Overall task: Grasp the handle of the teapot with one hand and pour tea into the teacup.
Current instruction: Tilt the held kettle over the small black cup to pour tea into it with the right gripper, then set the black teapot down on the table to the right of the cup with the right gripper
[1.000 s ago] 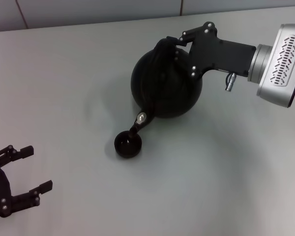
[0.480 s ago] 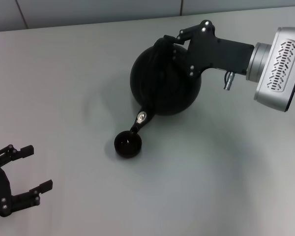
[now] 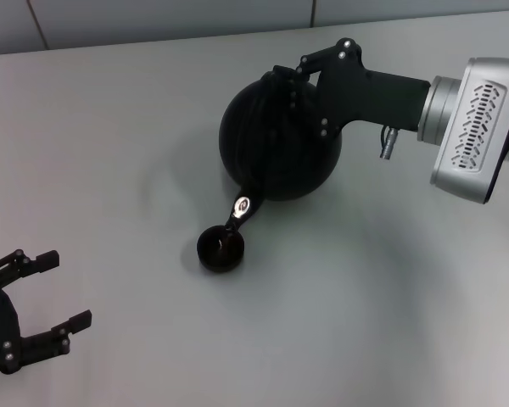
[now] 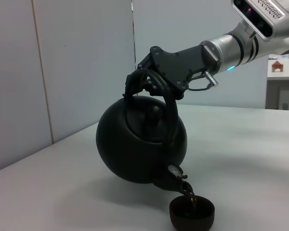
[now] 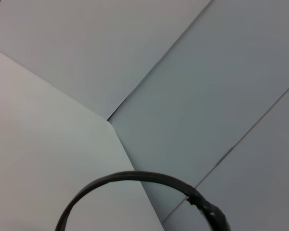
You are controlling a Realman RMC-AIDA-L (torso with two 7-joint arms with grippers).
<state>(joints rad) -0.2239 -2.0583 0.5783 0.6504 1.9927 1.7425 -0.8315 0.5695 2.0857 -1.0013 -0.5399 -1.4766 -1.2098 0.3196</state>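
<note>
The large black teapot (image 3: 276, 140) hangs tilted above the table, its spout (image 3: 242, 206) pointing down over the small dark teacup (image 3: 220, 249). My right gripper (image 3: 293, 80) is shut on the arched handle (image 4: 166, 103) at the pot's top. In the left wrist view the teapot (image 4: 135, 144) leans toward the teacup (image 4: 191, 213), and a thin brown stream runs from the spout (image 4: 178, 174) into it. The right wrist view shows only an arc of the handle (image 5: 144, 177). My left gripper (image 3: 55, 292) is open and empty at the table's front left.
The pale grey table (image 3: 365, 305) spreads around the cup. A light wall (image 3: 153, 17) runs along its far edge. The right arm's silver wrist (image 3: 471, 127) reaches in from the right.
My right gripper has shifted slightly left with the teapot. The cup and the left arm have not moved.
</note>
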